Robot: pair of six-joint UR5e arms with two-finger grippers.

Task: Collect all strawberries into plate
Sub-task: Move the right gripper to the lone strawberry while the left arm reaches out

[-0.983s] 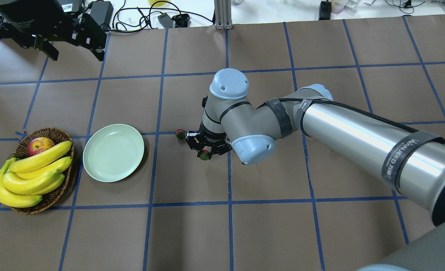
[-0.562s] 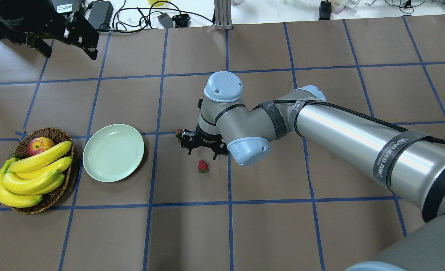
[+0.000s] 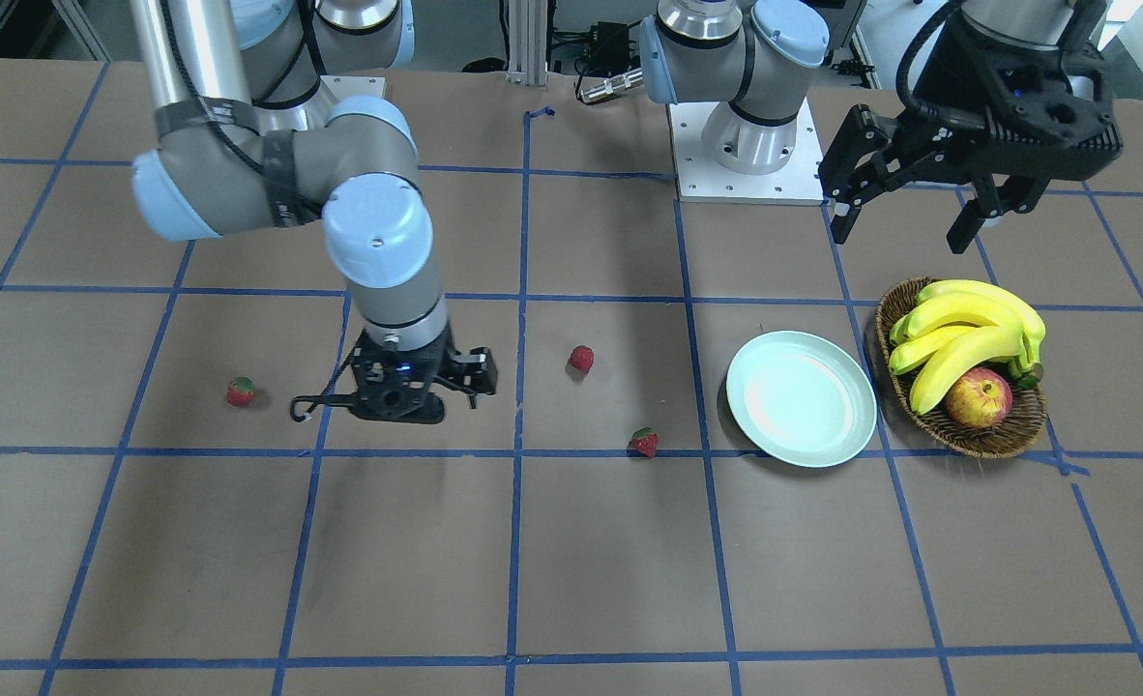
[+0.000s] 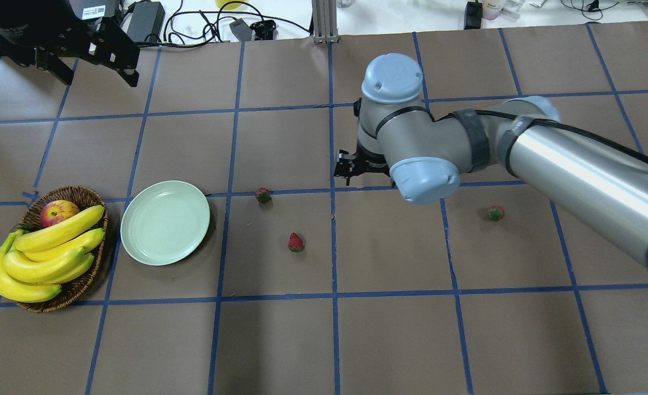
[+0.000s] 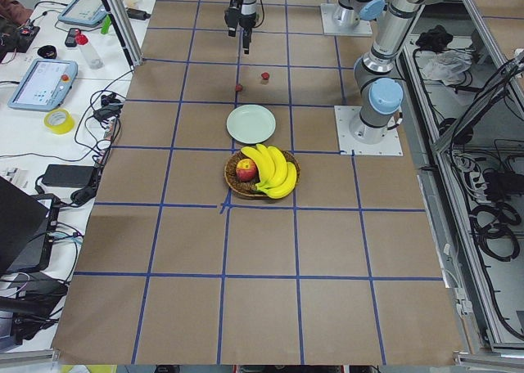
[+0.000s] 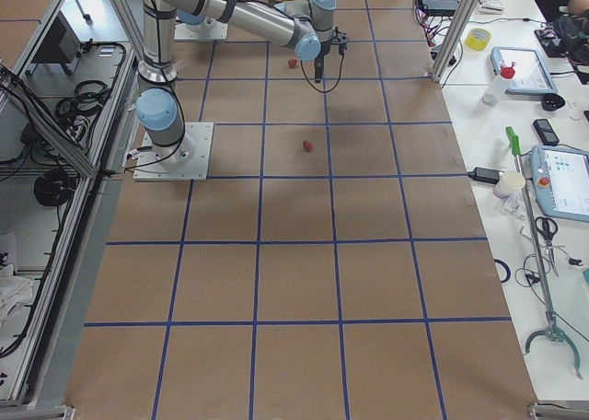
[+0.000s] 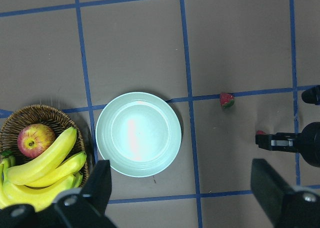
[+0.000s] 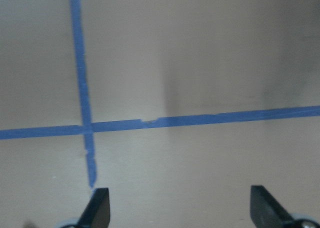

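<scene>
Three strawberries lie on the brown table: one (image 4: 262,195) near the plate, one (image 4: 295,242) closer to me, one (image 4: 495,213) far to the right. The pale green plate (image 4: 165,222) holds nothing. My right gripper (image 4: 351,167) is open and empty, just above the table between the strawberries and right of the first two; it also shows in the front view (image 3: 407,396). My left gripper (image 4: 91,55) is open and empty, high at the far left. In its wrist view the plate (image 7: 138,134) and one strawberry (image 7: 226,99) lie below.
A wicker basket (image 4: 91,280) with bananas (image 4: 44,258) and an apple (image 4: 58,212) stands left of the plate. Cables and boxes lie beyond the table's far edge. Blue tape lines cross the table.
A second ago my right gripper had a strawberry between its fingers; it let it go onto the table, then swung right and away. The left gripper shifted slightly farther away.
</scene>
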